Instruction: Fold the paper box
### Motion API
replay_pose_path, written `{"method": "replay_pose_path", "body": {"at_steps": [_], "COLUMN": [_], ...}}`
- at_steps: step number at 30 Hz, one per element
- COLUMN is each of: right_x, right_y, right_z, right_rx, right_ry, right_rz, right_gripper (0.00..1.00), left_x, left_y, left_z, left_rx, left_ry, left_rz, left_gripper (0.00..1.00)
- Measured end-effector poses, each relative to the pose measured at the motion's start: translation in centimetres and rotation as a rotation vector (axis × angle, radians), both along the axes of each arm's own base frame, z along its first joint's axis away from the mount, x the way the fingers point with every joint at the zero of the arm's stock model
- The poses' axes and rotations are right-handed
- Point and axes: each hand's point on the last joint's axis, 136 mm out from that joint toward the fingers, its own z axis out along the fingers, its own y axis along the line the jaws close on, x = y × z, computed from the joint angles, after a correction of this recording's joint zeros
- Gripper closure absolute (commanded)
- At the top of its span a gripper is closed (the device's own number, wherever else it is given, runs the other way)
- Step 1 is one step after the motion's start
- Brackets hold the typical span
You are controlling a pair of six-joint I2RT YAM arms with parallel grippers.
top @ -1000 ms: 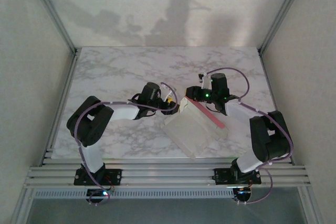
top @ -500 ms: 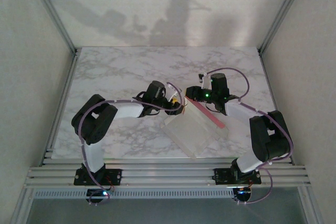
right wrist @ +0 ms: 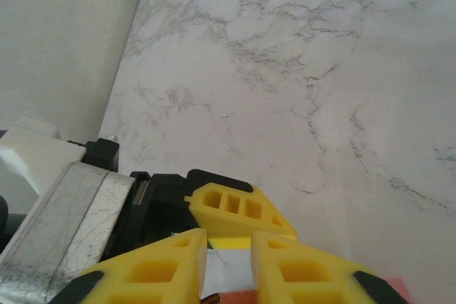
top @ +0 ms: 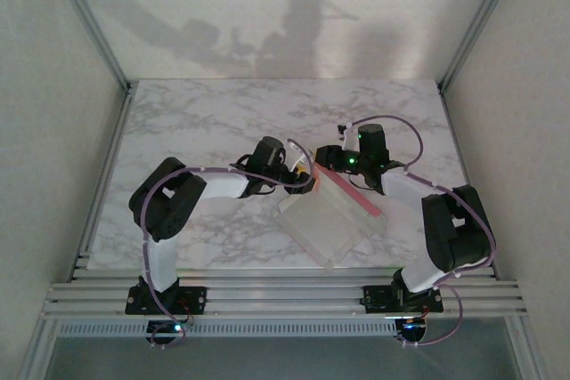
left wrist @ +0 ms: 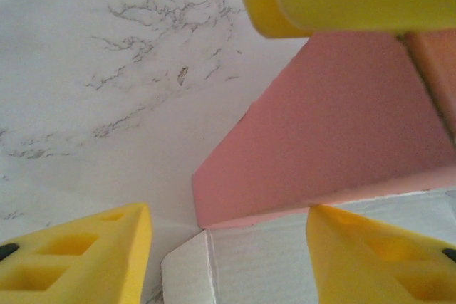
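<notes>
The box (top: 331,222) lies on the near half of the table (top: 196,122), a little right of the middle, between the two arms. It is turned at an angle. Its wide white face looks up, and a pink strip runs along its far right side. In the left wrist view the box (left wrist: 335,147) shows a raised pink panel, with a white panel and a crease under it.

The right gripper (top: 322,159) is at the far corner of the box. In its own view the right gripper (right wrist: 228,238) has its jaws almost together, and a pink part of the box (right wrist: 226,267) shows beyond the gap between them.

The left gripper (top: 305,177) is just beside it, at the left of the same corner. Its jaws stand apart in the left gripper (left wrist: 228,211) view, and the corner of the box sits between them. I cannot tell if they touch it.
</notes>
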Motion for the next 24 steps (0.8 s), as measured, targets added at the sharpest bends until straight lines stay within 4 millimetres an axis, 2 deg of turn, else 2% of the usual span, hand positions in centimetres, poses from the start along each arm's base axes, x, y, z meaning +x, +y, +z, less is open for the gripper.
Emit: {"method": "replay_pose_path", "body": {"at_steps": [16,24], "right_x": [0.4,0.7], "right_y": [-0.3,-0.6], "right_z": [0.0,0.0], "right_rx": [0.027,0.025], "right_ry": [0.024,0.021], "right_rz": [-0.018,-0.036], "right_gripper": [0.82,0.8], "left_x": [0.7,1.2], "left_y": [-1.5,-1.8], "left_z": [0.2,0.2], "left_rx": [-0.006,0.03], "left_ry": [-0.033,-0.091], "left_rz": [0.06,0.116], "left_gripper": [0.75,0.9]}}
